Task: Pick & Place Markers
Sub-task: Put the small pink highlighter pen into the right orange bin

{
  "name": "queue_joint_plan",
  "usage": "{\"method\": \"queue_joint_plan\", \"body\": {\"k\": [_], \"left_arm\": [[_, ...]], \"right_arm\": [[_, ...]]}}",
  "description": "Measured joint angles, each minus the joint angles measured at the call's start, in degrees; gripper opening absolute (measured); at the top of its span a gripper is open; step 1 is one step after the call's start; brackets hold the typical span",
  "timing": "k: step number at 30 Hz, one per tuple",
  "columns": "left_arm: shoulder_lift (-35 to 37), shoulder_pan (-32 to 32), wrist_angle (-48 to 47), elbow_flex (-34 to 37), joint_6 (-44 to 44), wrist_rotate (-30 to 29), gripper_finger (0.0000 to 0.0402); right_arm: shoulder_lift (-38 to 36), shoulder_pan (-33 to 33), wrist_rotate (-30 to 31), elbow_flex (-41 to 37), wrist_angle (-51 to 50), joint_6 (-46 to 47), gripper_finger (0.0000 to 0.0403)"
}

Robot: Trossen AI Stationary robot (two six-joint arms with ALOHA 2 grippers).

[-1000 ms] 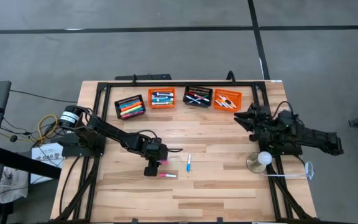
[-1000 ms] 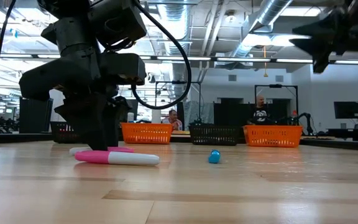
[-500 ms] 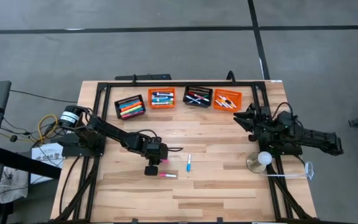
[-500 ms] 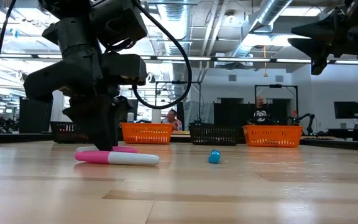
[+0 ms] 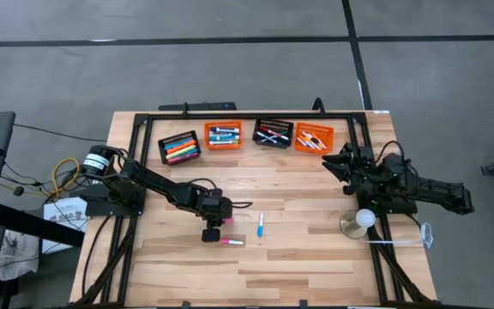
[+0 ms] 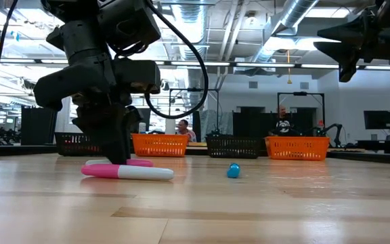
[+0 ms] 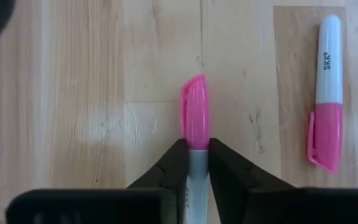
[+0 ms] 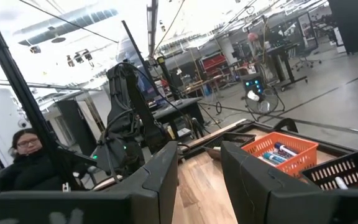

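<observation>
At the desk's (image 5: 316,257) centre-left, the left gripper (image 7: 194,163) is pinching a pink marker (image 7: 194,118). At the right edge, the right gripper (image 5: 334,163) is hanging with fingers (image 8: 244,168) slightly spread.

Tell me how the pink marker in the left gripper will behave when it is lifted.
The pink marker looks like a rigid plastic tube, so it should stay straight rather than droop. The left gripper pinches it on the white barrel just behind the cap, probably off-centre, so it may tilt. Its smooth round body could slip, or roll if dropped on the table.
</observation>
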State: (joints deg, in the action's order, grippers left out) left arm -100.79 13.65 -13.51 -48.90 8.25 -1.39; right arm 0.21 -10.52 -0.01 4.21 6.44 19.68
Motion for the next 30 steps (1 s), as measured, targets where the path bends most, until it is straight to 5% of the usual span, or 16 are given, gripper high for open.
{"method": "queue_joint_plan", "body": {"k": [17, 30], "left_arm": [[12.26, -6.58, 6.42, 0.09, 0.91, 0.99, 0.0041], [20.91, -11.46, 26.53, -0.04, 4.53, 4.45, 0.0045]], "right_arm": [[0.00, 0.00, 0.02, 0.00, 0.04, 12.19, 0.0113], [0.00, -0.17, 5.71, 0.00, 0.02, 12.87, 0.0113]]}}
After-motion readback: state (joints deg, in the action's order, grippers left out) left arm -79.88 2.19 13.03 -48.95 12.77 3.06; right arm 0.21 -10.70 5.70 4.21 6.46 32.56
